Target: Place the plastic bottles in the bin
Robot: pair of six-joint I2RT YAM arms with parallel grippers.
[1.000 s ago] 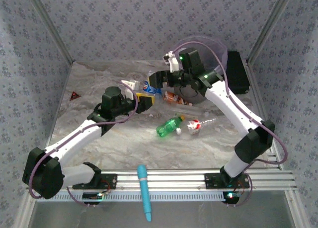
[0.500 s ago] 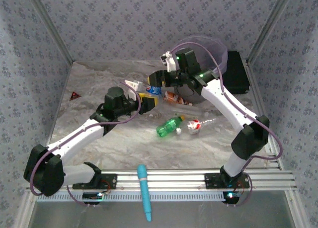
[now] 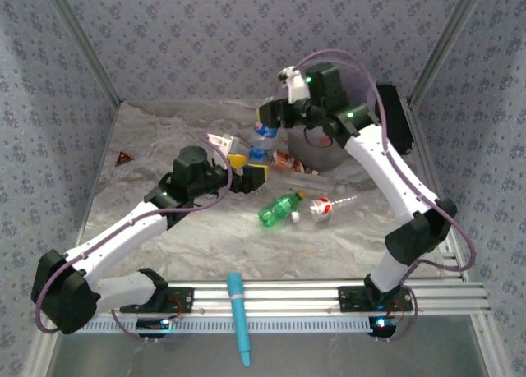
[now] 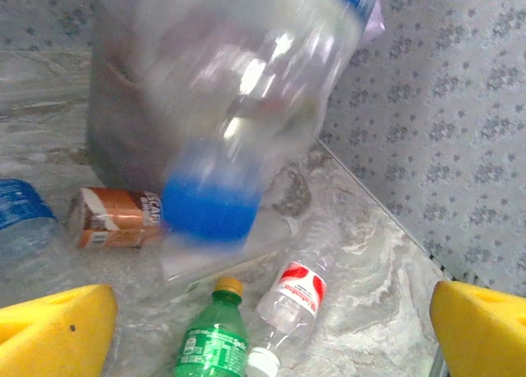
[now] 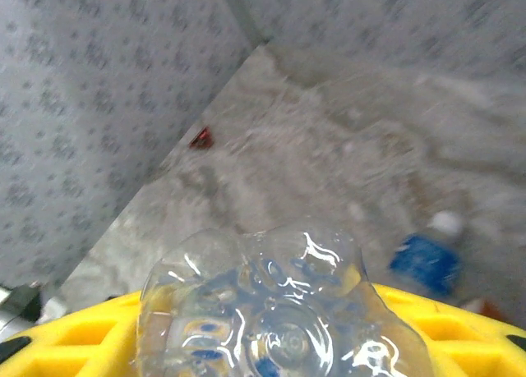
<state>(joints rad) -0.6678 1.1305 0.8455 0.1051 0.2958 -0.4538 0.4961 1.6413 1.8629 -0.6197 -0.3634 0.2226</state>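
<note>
Since a second ago the clear bottle has passed from my left pincer, whose yellow fingers have sprung apart, to my right pincer, which has closed on its base and lifted it.

From above, the bottle hangs cap down off the counter, just at 12 o'clock of the left pincer. The bin stands at 2 o'clock of it, behind my right arm. A green bottle and a red-labelled bottle lie at 5 and 4 o'clock.

At my left wrist, the fingers stand wide with nothing between them. The blurred clear bottle hangs ahead, with the bin at 10 o'clock and the green bottle at 6.

At my right wrist, the yellow pads are clamped on the clear bottle's base.
</note>
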